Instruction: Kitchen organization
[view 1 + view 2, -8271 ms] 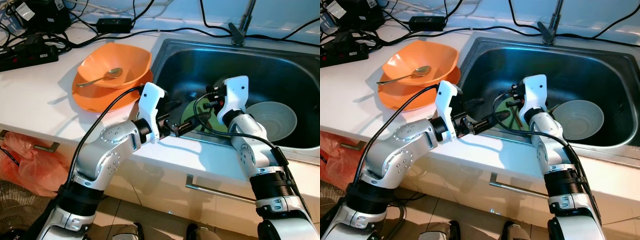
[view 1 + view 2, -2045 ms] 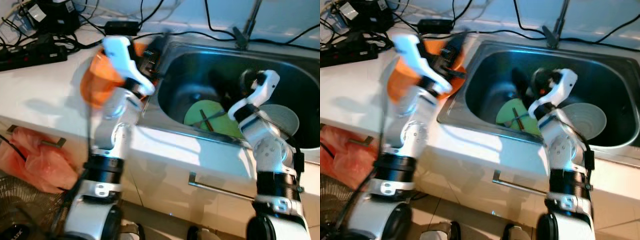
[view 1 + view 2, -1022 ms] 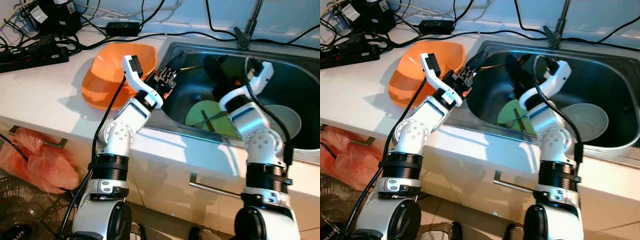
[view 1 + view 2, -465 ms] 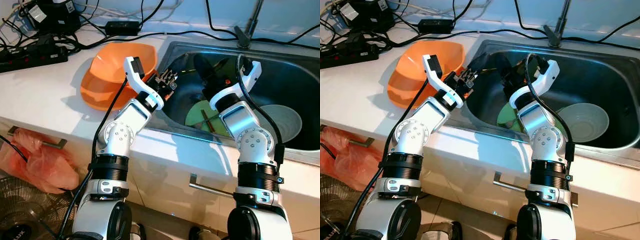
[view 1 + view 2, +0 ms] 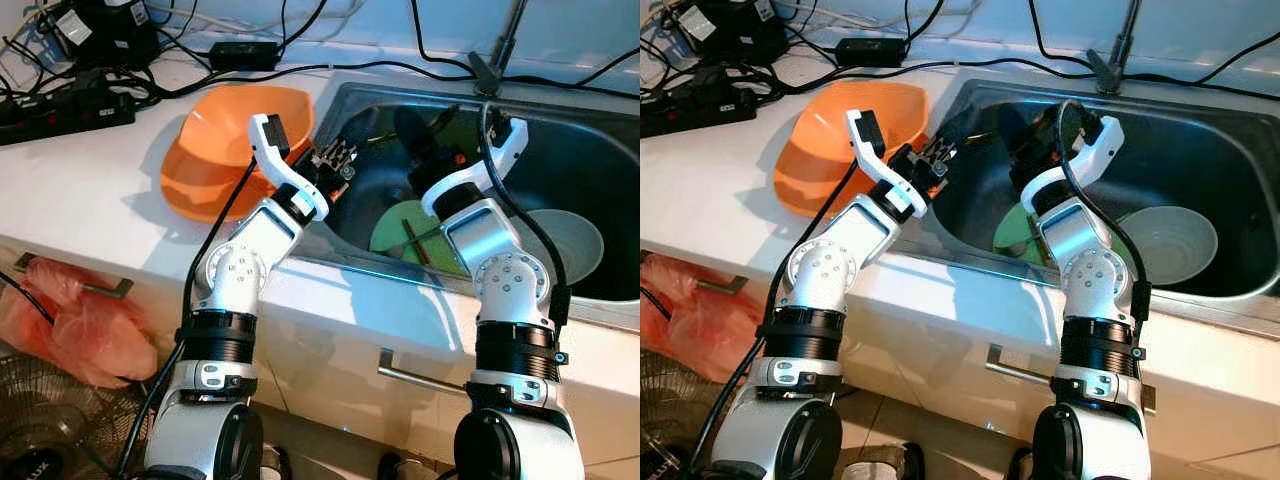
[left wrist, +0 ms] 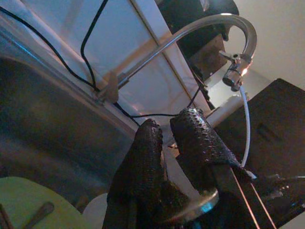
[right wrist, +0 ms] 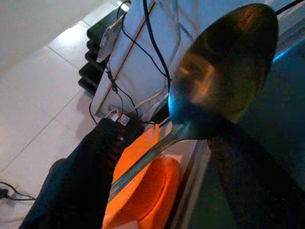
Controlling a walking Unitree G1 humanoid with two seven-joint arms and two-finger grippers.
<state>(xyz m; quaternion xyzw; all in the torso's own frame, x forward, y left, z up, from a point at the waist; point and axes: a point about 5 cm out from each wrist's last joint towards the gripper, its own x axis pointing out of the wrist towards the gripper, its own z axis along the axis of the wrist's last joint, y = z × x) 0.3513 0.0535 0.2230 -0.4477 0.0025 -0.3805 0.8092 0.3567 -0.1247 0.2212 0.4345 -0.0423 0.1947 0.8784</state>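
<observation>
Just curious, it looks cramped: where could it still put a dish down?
Bare counter lies in front of and left of the orange bowls, up to the counter edge. The back corner is crowded with cables. In the sink, a green plate, a white bowl and both arms leave only the far right free.

Head stereo pair overlooking sink (image 5: 590, 120), wrist cameras close inside
</observation>
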